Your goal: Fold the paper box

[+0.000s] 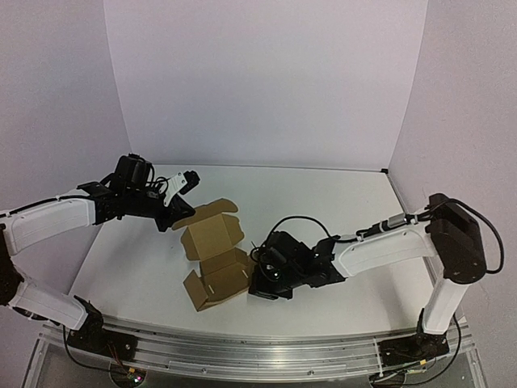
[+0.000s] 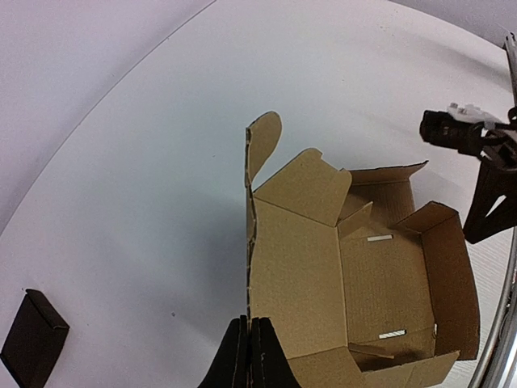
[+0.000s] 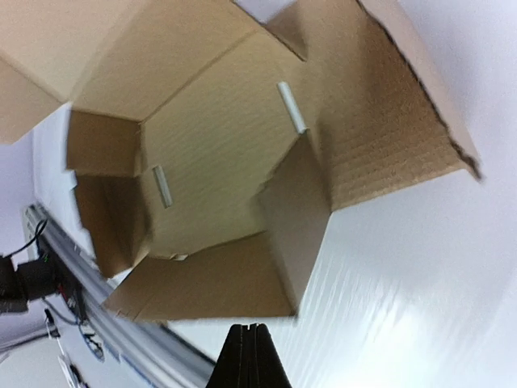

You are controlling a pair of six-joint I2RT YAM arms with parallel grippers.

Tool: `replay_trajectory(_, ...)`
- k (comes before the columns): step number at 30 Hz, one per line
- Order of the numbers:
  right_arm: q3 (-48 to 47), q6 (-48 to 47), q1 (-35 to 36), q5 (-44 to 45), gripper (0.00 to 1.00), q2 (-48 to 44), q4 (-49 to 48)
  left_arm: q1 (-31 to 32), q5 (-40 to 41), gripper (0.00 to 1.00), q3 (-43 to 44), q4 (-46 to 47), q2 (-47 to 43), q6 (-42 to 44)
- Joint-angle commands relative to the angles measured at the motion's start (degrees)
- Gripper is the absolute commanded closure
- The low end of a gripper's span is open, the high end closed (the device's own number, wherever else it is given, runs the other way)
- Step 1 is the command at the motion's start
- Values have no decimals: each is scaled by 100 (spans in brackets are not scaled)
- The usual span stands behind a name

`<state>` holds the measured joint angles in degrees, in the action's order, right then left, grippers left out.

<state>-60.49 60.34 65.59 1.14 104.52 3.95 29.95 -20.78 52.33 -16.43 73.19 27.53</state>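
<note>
Paper box (image 1: 214, 242) between left gripper (image 2: 249, 360) and right gripper (image 3: 252, 356), both closed

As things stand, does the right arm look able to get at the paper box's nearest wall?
Probably yes. The shut right tool points straight at the paper box, with only a strip of bare table between them; nothing stands in the way.

You're looking at matt brown corrugated cardboard in the paper box (image 1: 212, 238), rough along its cut edges. The white table (image 1: 339, 198) is smooth, faintly sheened. At 6 o'clock, the rail (image 1: 242, 352) is brushed metal.
</note>
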Motion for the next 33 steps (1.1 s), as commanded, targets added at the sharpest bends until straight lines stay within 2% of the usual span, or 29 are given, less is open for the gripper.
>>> replay_trajectory(1, 166, -936, -115, -171, 96, -1075, 251, 18, -114, 100, -58, 160, -86, 69)
replay_trajectory(5, 187, -1297, -705, -202, 88, -1654, 630, 28, -219, 100, -108, 194, -135, 68)
replay_trajectory(8, 266, -1154, -1405, -178, 71, -1694, 935, 34, -262, 100, -120, 206, -174, 109)
replay_trajectory(11, 190, -1039, -2074, -792, 59, -1186, 962, 50, -269, 100, -127, 245, -237, 181)
replay_trajectory(19, -463, -1308, -2323, -2269, 50, 336, 677, 344, -207, 100, -482, 593, -619, 668)
replay_trajectory(24, 66, -727, -2332, -2830, 47, 466, -493, 626, -128, 100, -900, 913, -970, 1159)
replay_trajectory(29, 859, 361, -2323, -3424, 48, 631, -2660, 713, -51, 100, -967, 910, -1051, 1224)
replay_trajectory(33, 1093, 620, -2282, -3678, 52, 579, -3153, 717, 17, 100, -895, 910, -990, 1130)
